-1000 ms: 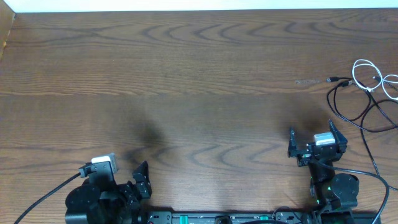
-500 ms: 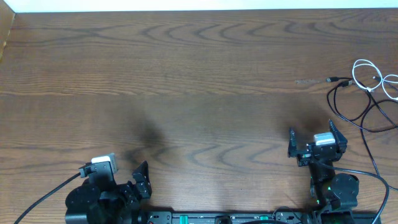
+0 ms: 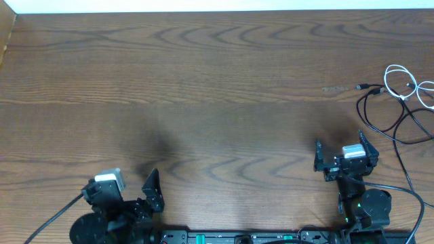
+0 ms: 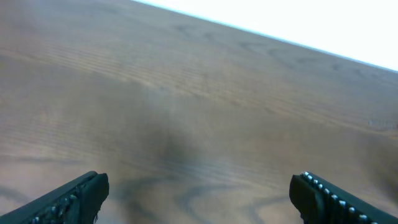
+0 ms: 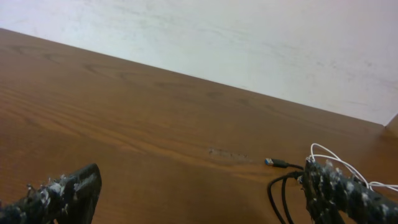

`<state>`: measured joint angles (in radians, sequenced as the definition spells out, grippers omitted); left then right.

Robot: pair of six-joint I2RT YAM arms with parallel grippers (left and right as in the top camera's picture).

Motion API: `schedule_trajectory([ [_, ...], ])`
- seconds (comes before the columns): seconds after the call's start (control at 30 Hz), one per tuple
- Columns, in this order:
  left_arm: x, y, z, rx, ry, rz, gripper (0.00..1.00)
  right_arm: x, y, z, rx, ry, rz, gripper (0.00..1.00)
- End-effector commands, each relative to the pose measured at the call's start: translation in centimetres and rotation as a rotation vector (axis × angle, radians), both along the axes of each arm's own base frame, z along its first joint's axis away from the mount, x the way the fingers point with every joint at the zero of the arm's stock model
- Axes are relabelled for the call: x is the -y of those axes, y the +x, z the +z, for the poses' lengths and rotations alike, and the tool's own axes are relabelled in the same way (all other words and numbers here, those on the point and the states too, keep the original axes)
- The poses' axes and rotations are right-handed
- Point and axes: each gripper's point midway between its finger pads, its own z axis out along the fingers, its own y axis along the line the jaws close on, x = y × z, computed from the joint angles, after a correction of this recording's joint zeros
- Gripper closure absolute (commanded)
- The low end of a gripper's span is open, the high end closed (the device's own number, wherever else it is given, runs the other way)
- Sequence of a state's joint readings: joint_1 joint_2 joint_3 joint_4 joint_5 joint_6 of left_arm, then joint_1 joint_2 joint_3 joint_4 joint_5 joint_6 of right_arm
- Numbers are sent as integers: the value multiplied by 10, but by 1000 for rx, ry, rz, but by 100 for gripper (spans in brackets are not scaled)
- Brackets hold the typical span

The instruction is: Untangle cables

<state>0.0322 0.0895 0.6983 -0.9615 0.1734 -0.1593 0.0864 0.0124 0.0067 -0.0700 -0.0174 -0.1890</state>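
Observation:
The black cable point(image 3: 380, 115) and the white cable point(image 3: 407, 85) lie looped together at the table's far right edge. The black cable's plug point(image 3: 363, 87) points left. In the right wrist view the plug point(image 5: 277, 163) and white loops point(image 5: 333, 158) show ahead on the right. My right gripper point(image 3: 339, 154) is open and empty, below and left of the cables. My left gripper point(image 3: 129, 186) is open and empty at the front left, far from them. The left wrist view shows only bare wood between its fingers point(image 4: 199, 199).
A brown wooden table point(image 3: 203, 88) fills the view, with a white wall beyond its far edge point(image 5: 249, 43). A thick black arm wire point(image 3: 407, 190) runs along the right front. A faint scuff mark point(image 3: 332, 89) lies left of the plug.
My left arm has risen slightly and its gripper has turned a little. The right arm and the cables have not moved.

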Motion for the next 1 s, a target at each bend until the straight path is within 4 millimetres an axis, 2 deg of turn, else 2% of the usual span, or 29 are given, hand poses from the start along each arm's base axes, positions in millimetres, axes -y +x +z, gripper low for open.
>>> schedule_trajectory([
  [0.0,-2,7,-12,38,21,4,2,3,0,0,2,-7,-14,1],
  [0.2,-4,41,-36,101,35,2,2,3,0,0,2,-7,-14,1],
  [0.57,-10,92,-48,342,82,23,2,3,0,0,2,-7,-14,1],
  [0.73,-10,101,-47,450,120,19,2,3,0,0,2,-7,-14,1],
  [0.87,-12,101,-43,471,237,3,2,3,0,0,2,-7,-14,1],
  [0.97,-12,100,-61,401,294,-20,2,3,0,0,2,-7,-14,1],
])
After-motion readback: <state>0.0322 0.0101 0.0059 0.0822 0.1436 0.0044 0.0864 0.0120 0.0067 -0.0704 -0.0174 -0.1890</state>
